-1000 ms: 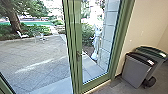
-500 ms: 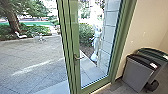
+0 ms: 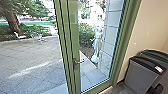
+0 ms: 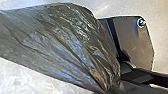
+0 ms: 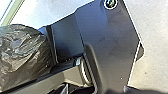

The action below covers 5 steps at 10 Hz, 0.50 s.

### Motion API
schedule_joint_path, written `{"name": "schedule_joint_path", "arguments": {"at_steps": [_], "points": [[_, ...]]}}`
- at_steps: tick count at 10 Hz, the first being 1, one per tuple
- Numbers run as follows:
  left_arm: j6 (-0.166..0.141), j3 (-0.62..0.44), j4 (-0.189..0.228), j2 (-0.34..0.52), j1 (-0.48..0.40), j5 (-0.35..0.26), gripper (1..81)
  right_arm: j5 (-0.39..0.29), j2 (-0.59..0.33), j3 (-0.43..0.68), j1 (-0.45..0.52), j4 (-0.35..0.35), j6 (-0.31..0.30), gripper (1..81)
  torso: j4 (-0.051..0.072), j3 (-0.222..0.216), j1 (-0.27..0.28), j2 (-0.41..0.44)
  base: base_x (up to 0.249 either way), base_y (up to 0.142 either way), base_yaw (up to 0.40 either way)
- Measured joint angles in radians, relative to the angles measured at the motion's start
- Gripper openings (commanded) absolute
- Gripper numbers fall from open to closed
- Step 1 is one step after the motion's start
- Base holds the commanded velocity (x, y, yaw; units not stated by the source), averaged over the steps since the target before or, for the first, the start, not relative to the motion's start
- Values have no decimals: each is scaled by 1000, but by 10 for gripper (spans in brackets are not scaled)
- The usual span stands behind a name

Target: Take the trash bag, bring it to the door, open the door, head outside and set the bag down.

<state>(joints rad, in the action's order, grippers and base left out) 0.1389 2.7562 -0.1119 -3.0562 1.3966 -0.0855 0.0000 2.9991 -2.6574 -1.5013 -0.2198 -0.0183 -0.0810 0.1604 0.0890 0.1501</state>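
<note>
In the head view a green-framed glass door (image 3: 73, 47) stands ahead, with a metal handle (image 3: 78, 61) on its upright. It looks closed. The dark trash bag (image 4: 60, 42) shows large in the left wrist view, its plastic drawn into tight folds where my left gripper (image 4: 111, 88) is shut on it. In the right wrist view the rounded, crinkled side of the trash bag (image 5: 21, 57) is close by the right arm. How my right gripper stands cannot be made out.
Two bins, a grey one (image 3: 141, 75) and a green-lidded one (image 3: 156, 56), stand by the wall right of the door. Beyond the glass are a paved yard (image 3: 32, 62), a white statue (image 3: 96, 45), hedges, chairs and a tree (image 3: 12, 18).
The head camera has moved nearer the door, so the handle and the bins look bigger and the bins lie further toward the picture's right edge. The door itself shows no clear movement.
</note>
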Motion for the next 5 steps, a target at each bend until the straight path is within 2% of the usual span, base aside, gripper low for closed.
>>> {"name": "schedule_joint_path", "arguments": {"at_steps": [5], "points": [[3, -2, 0, -2, 3, -1, 10, 0, -4, -1, -1, 1, 0, 811, 0, 0, 0, 0, 192, -97, 0]]}}
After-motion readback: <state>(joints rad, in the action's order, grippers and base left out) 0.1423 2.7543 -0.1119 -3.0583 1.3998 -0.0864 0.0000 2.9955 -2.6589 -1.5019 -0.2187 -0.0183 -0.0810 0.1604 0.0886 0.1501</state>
